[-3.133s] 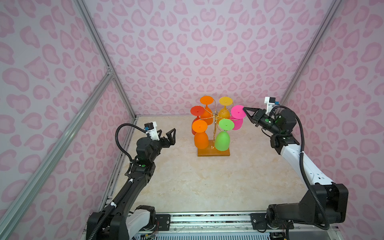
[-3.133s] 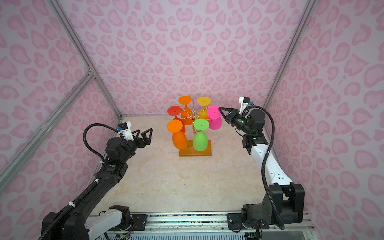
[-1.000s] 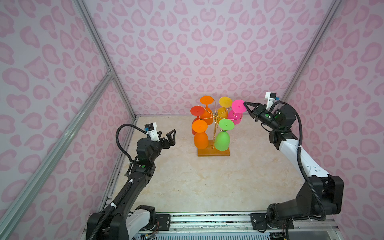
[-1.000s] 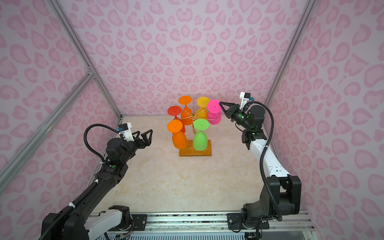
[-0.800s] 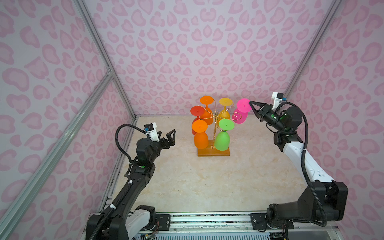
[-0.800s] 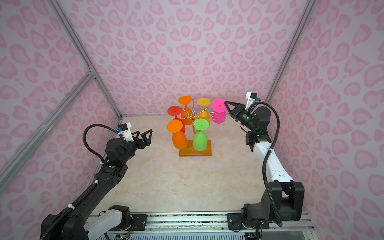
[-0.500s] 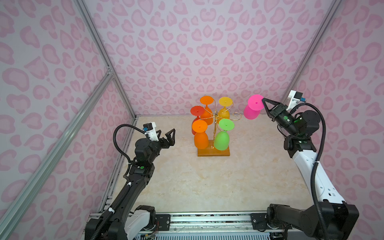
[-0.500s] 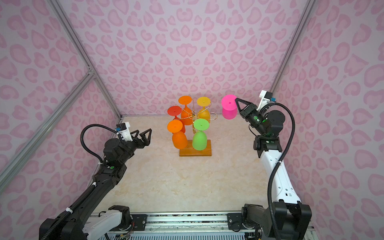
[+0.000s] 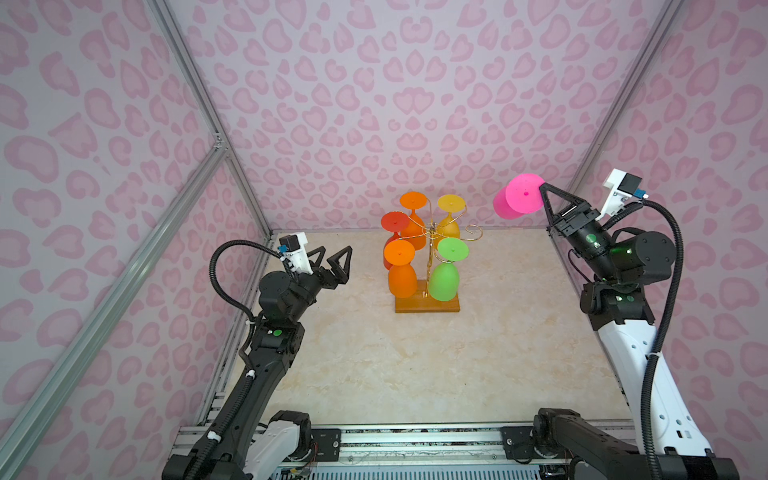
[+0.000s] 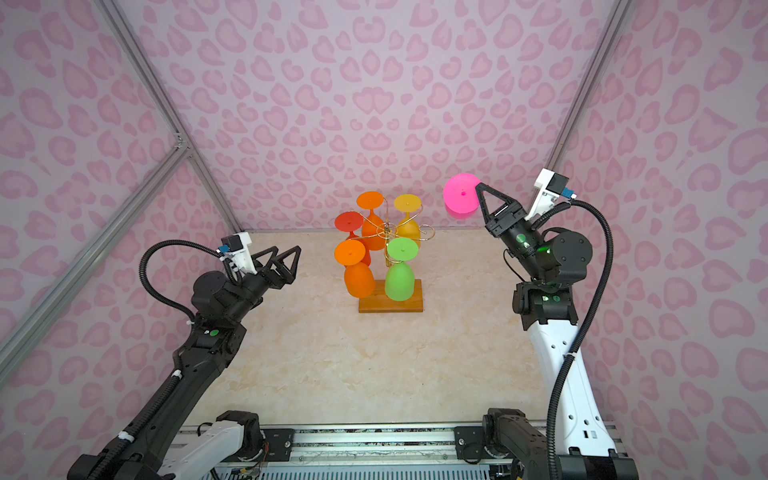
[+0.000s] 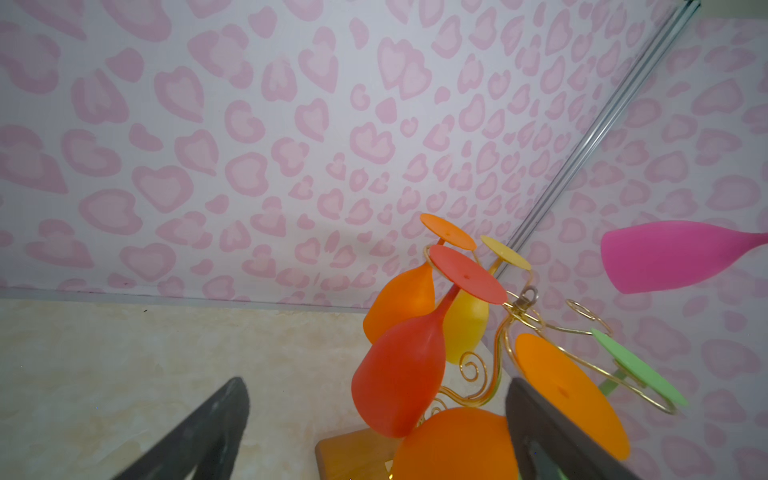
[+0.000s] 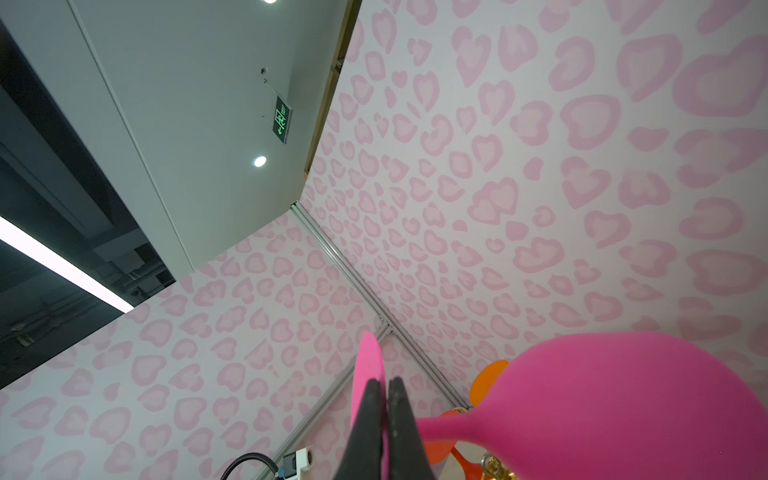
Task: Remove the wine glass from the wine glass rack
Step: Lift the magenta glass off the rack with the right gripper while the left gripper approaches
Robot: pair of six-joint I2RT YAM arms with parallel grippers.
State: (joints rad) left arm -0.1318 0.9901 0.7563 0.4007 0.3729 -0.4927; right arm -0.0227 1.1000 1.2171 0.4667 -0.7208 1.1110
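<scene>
In both top views the pink wine glass has come off the wine glass rack within the last second. It was hanging at the rack's right-hand arm, and now it sits high and well apart from the rack, in front of the back wall. The right gripper is clamped tight on the rim of the glass's foot, with the bowl tipped away behind the disc. The freed gold curl stands bare. We judge the removal itself done, with a handover to the left gripper still to come. The left gripper hovers left of the rack, spread wide and holding nothing. Five glasses hang on the rack, with the green glass and an orange glass nearest us over the wooden base.

In the left wrist view we see that arm's fingers far apart and empty. The red glass hangs close in front of them. The pink wine glass lies sideways in the air beyond the empty curl, touching no part of the rack.

In the right wrist view the fingers press together on the thin pink foot, and the stem and bowl run off to one side. Nothing stands between the glass and the bare table. The side wall close to the right arm and the loaded rack are what the handover should avoid. The hold is on a thin edge, so we expect the glass could swing or slip in a quick move.
</scene>
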